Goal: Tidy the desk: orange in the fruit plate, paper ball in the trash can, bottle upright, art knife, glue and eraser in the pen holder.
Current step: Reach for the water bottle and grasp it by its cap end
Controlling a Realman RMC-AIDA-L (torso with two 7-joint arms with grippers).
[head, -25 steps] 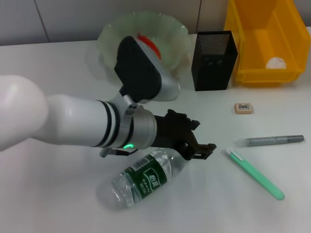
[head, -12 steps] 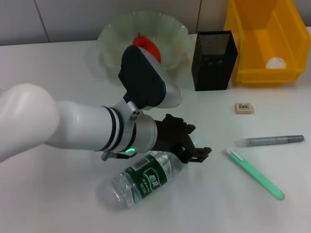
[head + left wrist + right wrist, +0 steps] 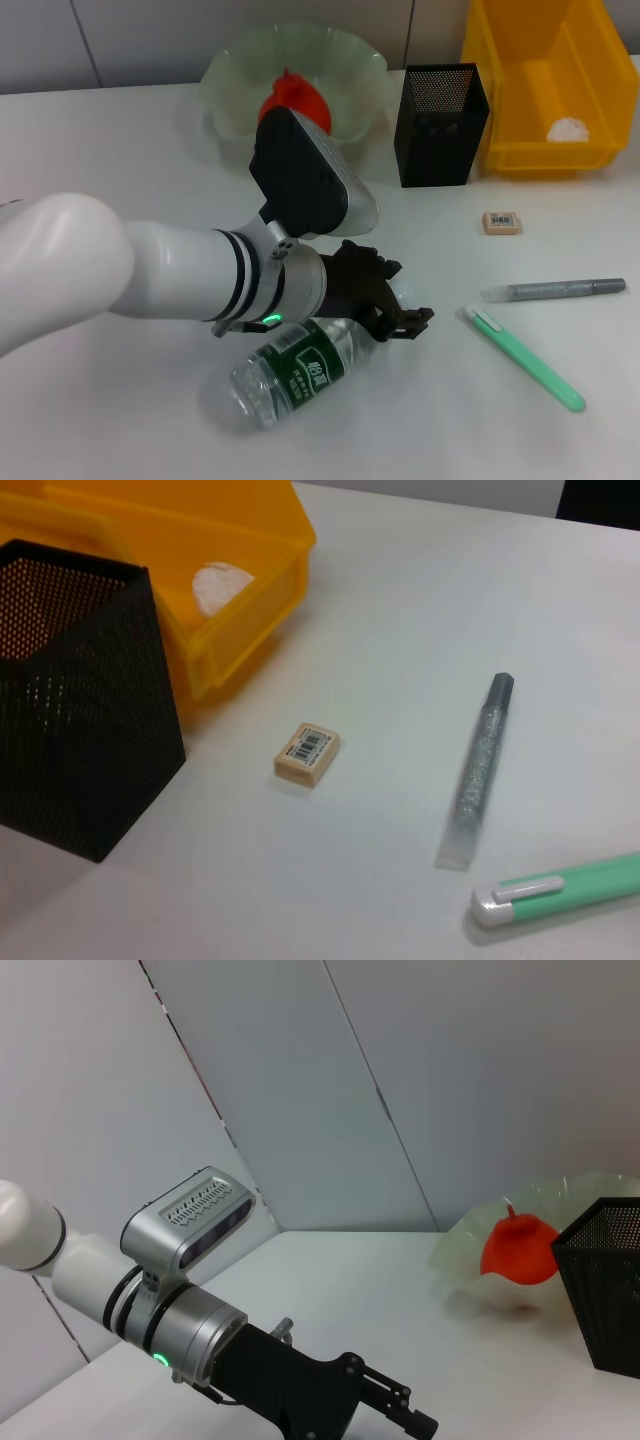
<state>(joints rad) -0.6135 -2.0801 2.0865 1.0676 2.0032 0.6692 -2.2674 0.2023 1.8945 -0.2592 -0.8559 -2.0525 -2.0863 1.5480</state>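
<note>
head view, nearest first: bottle lying on its side on white table, green label up, base toward the near left, neck running under left gripper. dark fingers of that gripper low over the neck end; whether open or closed on anything cannot be told. white left arm reaching in from the left edge, green light lit on the wrist ring.

right of the gripper, mint green art knife lying diagonally, white cap end pointing toward the gripper. just beyond it, grey glitter glue stick lying nearly level. farther still, beige eraser with barcode label up, apart from both.

far side: black mesh pen holder standing upright in the middle, yellow trash can just right of it with white paper ball inside. left of the holder, pale green fruit plate with red-orange orange inside, partly hidden behind the wrist camera housing.

left wrist view: eraser, glue stick, knife tip, pen holder and trash can corner seen again, same layout.

right wrist view: left arm seen from across the table; right gripper itself not visible anywhere.
</note>
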